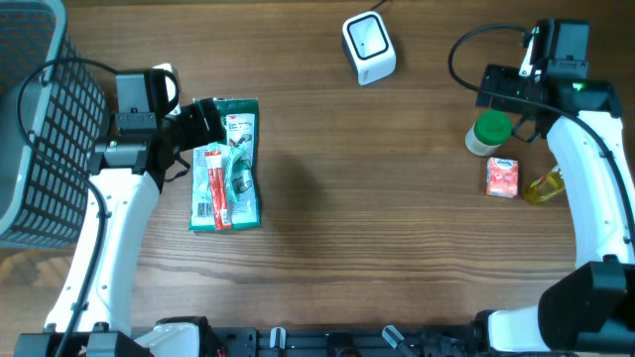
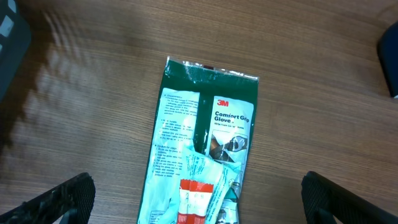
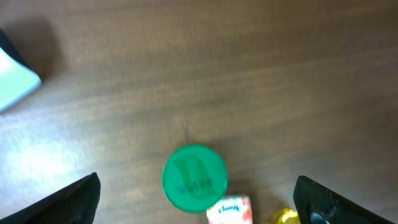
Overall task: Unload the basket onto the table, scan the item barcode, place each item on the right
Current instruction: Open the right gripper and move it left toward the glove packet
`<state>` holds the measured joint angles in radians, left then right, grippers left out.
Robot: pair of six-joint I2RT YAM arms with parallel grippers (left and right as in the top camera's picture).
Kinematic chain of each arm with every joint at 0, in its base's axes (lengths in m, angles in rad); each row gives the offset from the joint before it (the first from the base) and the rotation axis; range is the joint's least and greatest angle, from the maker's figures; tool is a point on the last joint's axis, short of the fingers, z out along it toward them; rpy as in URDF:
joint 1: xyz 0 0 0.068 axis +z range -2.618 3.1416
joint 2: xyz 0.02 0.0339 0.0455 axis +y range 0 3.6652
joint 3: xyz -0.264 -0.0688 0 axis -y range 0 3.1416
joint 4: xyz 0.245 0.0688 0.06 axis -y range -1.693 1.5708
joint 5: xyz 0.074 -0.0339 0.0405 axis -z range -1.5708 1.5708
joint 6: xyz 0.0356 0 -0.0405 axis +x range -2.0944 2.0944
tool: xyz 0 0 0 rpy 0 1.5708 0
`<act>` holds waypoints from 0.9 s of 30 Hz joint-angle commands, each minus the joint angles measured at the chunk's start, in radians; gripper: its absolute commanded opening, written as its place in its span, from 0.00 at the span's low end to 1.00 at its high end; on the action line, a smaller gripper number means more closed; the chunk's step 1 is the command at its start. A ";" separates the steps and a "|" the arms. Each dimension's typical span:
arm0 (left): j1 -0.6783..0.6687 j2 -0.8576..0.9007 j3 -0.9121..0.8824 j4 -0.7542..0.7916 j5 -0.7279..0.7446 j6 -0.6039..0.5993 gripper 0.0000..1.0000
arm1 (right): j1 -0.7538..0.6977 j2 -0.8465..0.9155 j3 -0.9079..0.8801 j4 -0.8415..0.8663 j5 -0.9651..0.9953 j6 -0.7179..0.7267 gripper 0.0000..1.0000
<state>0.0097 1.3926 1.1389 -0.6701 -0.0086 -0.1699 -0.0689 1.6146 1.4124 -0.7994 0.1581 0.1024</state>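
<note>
My left hand [image 2: 198, 202] hangs wide open over the glove packet [image 2: 202, 162], far left of the scanner [image 1: 368, 47]. A red-white tube [image 2: 196, 200] lying on the packet is cut off. My right hand [image 3: 200, 202], also open and empty, hangs over the green-lidded jar [image 3: 194, 179], right of the scanner. I can't make out any barcode.

Soft, even light from above. Pale glare streaks the table [image 2: 74, 43] in the left wrist view; the right wrist view is slightly blurred.

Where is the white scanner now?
Overhead view: the white scanner stands at the table's far side, just right of centre, left of the green-lidded jar.
</note>
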 commanded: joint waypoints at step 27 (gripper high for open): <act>0.005 -0.011 0.011 0.003 0.008 0.005 1.00 | -0.002 0.344 -0.017 -0.040 -0.104 0.164 0.04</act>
<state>0.0097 1.3926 1.1389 -0.6704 -0.0086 -0.1699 -0.0689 1.9518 1.4067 -0.8124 -0.0837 0.1730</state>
